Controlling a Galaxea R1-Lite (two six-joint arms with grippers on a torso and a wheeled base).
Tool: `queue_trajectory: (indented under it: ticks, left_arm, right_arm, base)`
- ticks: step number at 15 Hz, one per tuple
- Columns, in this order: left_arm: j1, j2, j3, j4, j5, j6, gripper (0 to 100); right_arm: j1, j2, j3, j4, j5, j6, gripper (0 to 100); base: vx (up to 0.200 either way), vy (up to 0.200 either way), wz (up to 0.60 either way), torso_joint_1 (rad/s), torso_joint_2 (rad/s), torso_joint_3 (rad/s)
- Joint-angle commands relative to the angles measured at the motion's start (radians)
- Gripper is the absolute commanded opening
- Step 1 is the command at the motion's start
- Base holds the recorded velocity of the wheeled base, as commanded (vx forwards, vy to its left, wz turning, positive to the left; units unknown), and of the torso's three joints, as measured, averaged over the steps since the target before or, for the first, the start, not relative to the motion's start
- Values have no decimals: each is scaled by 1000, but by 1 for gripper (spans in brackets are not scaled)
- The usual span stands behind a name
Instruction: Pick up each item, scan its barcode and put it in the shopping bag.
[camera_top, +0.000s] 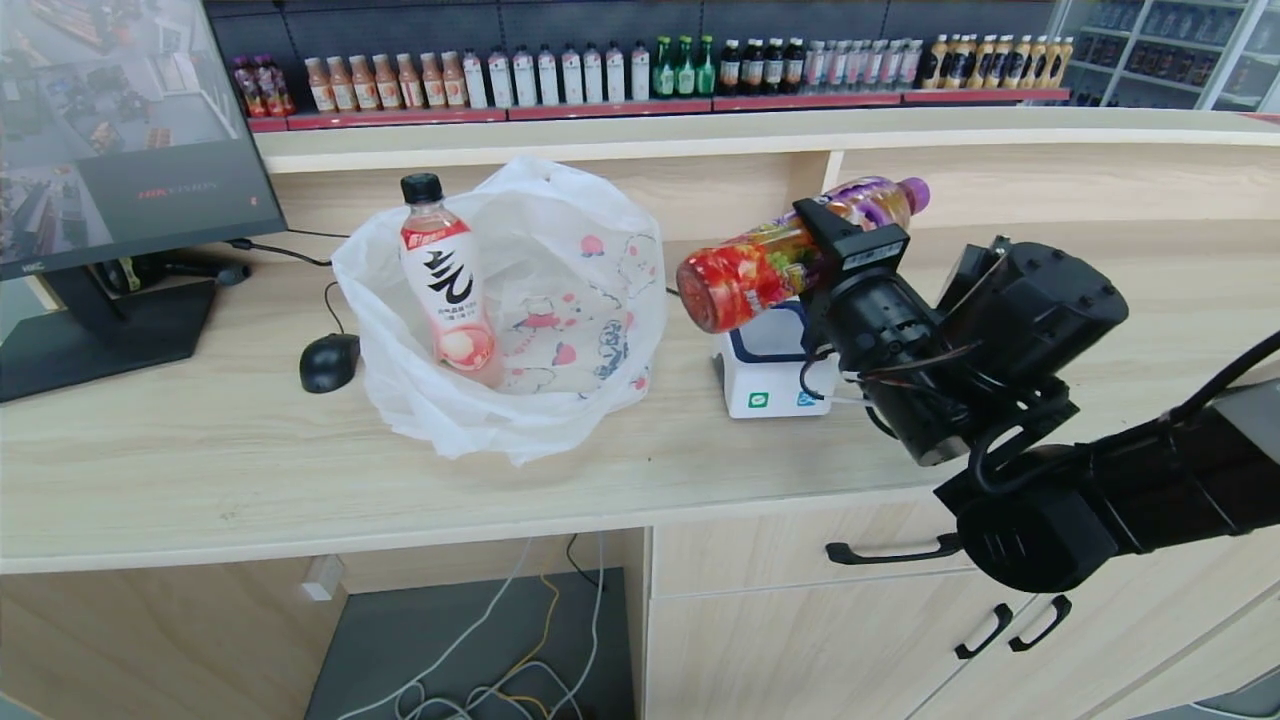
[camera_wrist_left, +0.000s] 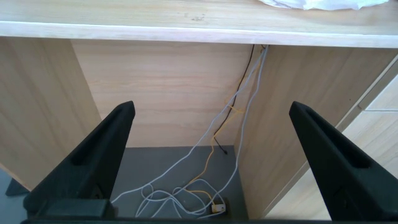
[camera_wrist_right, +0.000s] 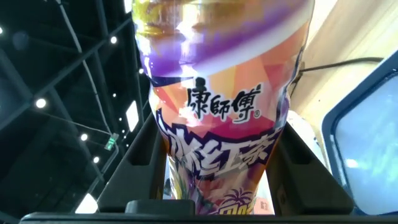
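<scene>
Right gripper (camera_top: 822, 238): clamped on tilted juice bottle (camera_top: 752, 268) above scanner (camera_top: 765, 388), right of shopping bag (camera_top: 600, 300).
Left gripper (camera_wrist_left: 211, 111): fingers spread, in front of counter (camera_top: 200, 450), above its top.
Room: bottle shelves (camera_top: 650, 102) far behind.

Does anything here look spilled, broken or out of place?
Nothing looks spilled or broken. The only odd sight: the purple-capped bottle lies nearly sideways in the right pincer, by the white scanner. The black-capped bottle leans inside the shopping bag.
</scene>
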Motion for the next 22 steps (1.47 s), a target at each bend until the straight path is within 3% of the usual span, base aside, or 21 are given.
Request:
queue_trajectory:
  ticks: [1,13,22]
  left_arm:
    - [-1,0,0,0,0,0,100]
    - [1,0,0,0,0,-1,100]
    - [1,0,0,0,0,0,100]
  right_arm:
    - [1,-50,6,3,0,-11,0]
    - [67,-311,10,132,17,-170,0]
    - [132,-481,167,131,14,-434,0]
  base:
    - [0,0,0,0,0,0]
    - [0,0,0,0,0,0]
    - [0,0,0,0,0,0]
